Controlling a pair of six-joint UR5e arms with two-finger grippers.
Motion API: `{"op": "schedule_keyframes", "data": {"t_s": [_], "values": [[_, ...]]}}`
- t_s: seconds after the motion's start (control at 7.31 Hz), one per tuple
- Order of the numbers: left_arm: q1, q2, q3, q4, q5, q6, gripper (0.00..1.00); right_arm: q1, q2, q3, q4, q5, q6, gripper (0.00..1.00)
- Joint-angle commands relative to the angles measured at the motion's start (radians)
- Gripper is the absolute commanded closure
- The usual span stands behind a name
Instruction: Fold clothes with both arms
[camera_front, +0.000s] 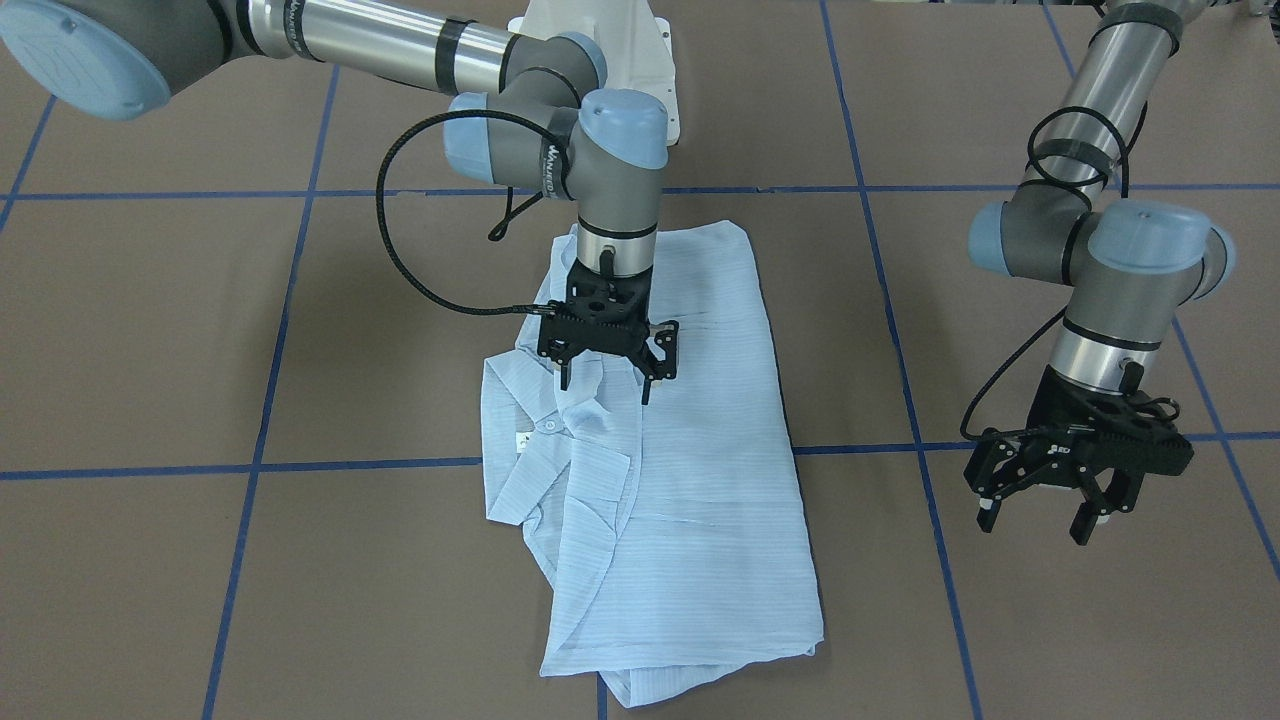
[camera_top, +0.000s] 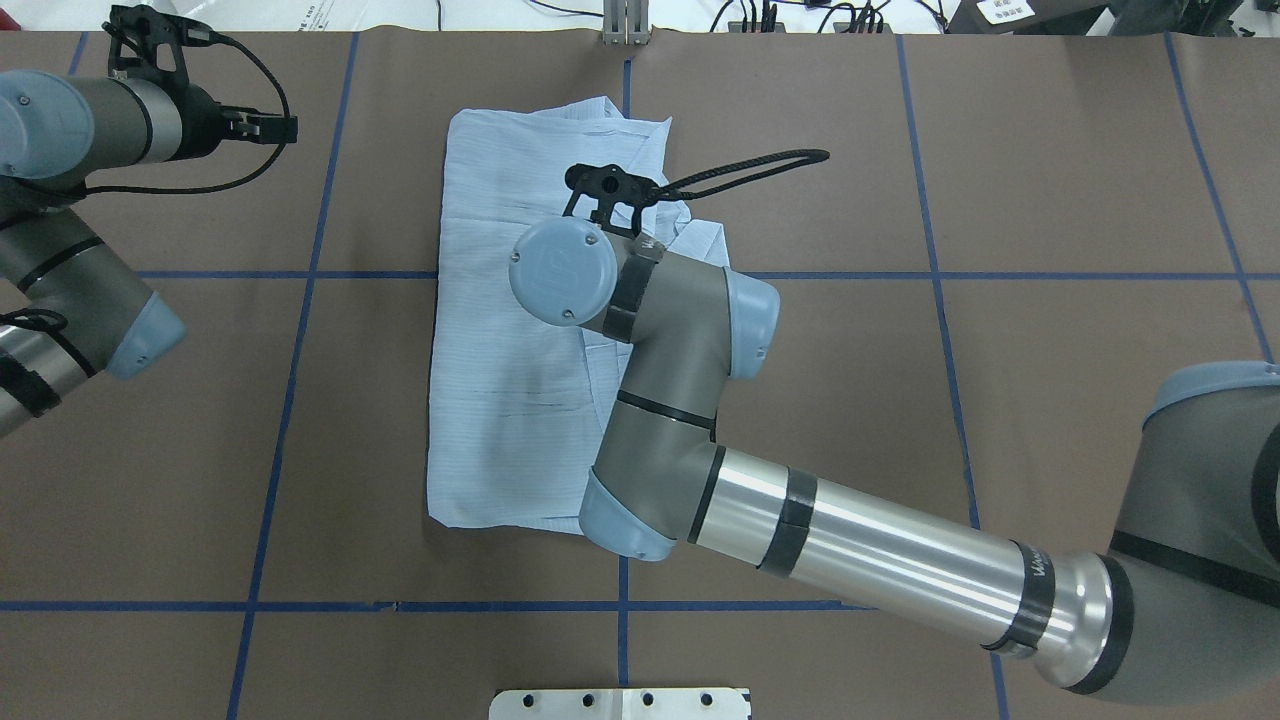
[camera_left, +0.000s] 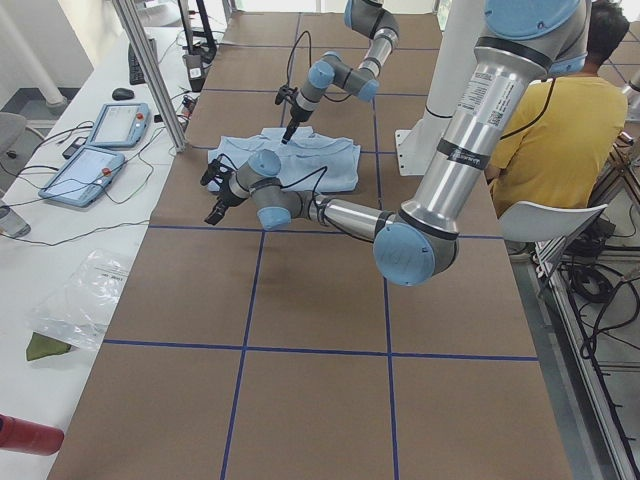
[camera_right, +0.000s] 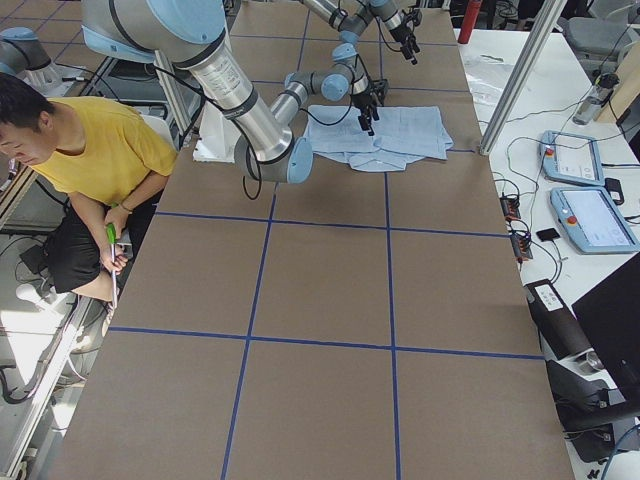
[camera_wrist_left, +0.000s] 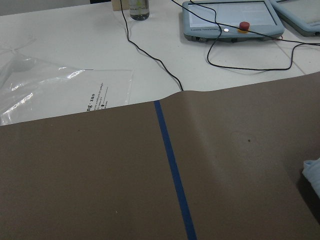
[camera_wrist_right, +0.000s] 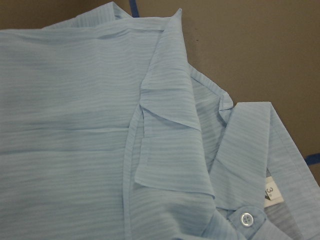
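Light-blue, finely striped button-up shirt (camera_front: 700, 480) lies folded into a long rectangle mid-table on brown paper cover (camera_front: 150, 330) gridded with blue tape (camera_front: 380, 463). Black two-finger right gripper (camera_front: 607, 380) hangs just above it beside the collar (camera_front: 512, 398), fingers spread, gripping nothing. Black left gripper (camera_front: 1035, 525), likewise spread and empty, hovers well apart from the shirt.

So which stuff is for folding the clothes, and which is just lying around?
For the job:
- the thin light-blue striped button-up shirt
- the silver-grey right arm, black jaws open over the shirt
- the silver-grey left arm, jaws open, off to one side

Just lying about:
- the grey controller tablet with a red button
- the clear plastic bag

Both lie on the white side table.
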Motion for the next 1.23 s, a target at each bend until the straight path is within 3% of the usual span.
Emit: {"op": "schedule_keyframes", "data": {"t_s": [0.0,0.14,0.27,1.09], "values": [[0.0,0.003,0.0,0.0,0.0,-0.002,0.0,-0.001,0.108,-0.111,-0.141,0.06,-0.158,0.0],[0.002,0.003,0.0,0.0,0.0,-0.002,0.0,-0.004,0.184,-0.196,-0.198,0.061,-0.209,0.0],[0.002,0.003,0.0,0.0,0.0,-0.002,0.0,-0.014,0.196,-0.226,-0.2,0.059,-0.215,0.0],[0.003,0.003,0.0,-0.001,0.0,-0.002,0.0,-0.018,0.194,-0.317,-0.2,0.036,-0.284,0.0]]}}
